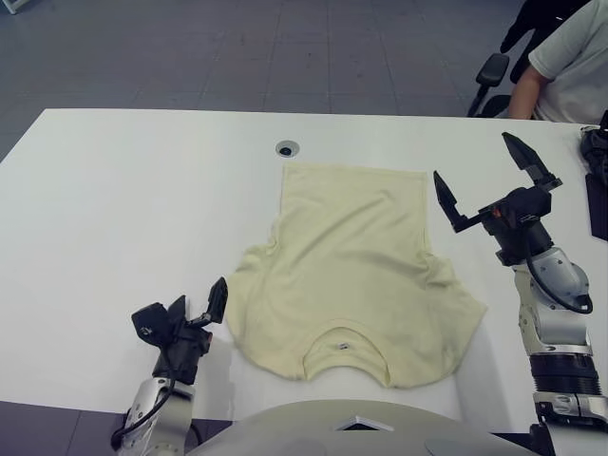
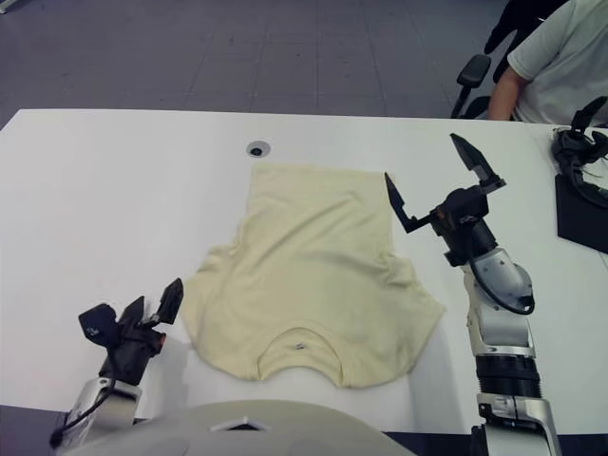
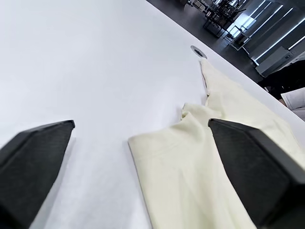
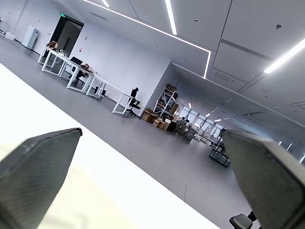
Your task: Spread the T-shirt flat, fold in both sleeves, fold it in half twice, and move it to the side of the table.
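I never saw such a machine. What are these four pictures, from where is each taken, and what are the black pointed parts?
This is a humanoid robot with two arms. The two wide pictures come from a stereo camera on its head, looking down over a white table. The other two come from cameras on its wrists; the black wedges at their edges are that arm's own two fingers. On the table lies a pale yellow fabric T-shirt, mostly flat, collar nearest the robot, with a small round metal cable hole beyond it. The left gripper sits low beside one sleeve; the right gripper is raised beside the shirt's other edge. Both are open and hold nothing.
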Available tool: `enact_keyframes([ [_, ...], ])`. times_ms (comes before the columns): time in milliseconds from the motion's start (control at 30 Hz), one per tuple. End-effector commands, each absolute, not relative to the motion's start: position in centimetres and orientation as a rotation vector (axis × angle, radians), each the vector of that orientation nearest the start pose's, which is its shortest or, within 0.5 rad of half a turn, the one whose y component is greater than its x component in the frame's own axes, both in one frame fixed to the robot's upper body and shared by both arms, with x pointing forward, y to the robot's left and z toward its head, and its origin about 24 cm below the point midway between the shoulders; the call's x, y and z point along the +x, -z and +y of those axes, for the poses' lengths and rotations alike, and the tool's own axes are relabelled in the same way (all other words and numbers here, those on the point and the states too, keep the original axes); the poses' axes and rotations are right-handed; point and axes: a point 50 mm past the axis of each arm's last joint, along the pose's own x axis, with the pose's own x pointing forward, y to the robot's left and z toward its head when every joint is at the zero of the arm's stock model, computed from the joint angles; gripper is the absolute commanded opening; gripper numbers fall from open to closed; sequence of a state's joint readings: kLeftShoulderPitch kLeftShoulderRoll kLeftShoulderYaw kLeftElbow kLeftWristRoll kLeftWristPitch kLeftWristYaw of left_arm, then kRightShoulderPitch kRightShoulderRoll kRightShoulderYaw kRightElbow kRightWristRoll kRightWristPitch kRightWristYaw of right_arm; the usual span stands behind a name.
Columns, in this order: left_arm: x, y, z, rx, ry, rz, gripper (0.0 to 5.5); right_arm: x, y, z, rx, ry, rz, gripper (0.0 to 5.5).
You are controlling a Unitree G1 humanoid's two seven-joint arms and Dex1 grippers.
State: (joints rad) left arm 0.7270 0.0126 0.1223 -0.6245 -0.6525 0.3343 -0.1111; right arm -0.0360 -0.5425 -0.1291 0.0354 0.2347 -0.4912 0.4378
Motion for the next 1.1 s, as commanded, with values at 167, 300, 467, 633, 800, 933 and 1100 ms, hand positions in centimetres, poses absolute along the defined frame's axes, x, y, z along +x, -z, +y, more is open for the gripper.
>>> enact_keyframes([
  [167,10.8,-1.7,17.5,-0.613,-0.061,0.423,3.72,24.3,-12.7,-24.0,-0.462,-0.38,-0.465,5.4],
  [300,10.8,-1.4,18.3,-0.583,-0.126,0.418,3.02,24.1,-12.6,-23.9,-0.474,-0.385,-0.463,5.4],
  [467,10.7,-1.3,18.1,-0.586,-0.131,0.423,2.04,24.0,-12.5,-23.6,-0.48,-0.392,-0.467,5.4],
  [633,10.6,-1.1,18.1,-0.585,-0.143,0.426,1.14,24.0,-12.5,-23.4,-0.491,-0.398,-0.469,5.4],
  [800,10.7,-1.1,17.9,-0.589,-0.13,0.425,0.28,24.1,-12.3,-23.3,-0.498,-0.393,-0.466,5.4],
  [933,10.9,-1.2,17.9,-0.585,-0.125,0.416,0.02,24.2,-12.2,-23.3,-0.504,-0.39,-0.461,5.4],
  [1100,11.4,-2.2,17.9,-0.5,-0.086,0.355,0.02,24.4,-12.1,-23.2,-0.505,-0.381,-0.46,5.4],
])
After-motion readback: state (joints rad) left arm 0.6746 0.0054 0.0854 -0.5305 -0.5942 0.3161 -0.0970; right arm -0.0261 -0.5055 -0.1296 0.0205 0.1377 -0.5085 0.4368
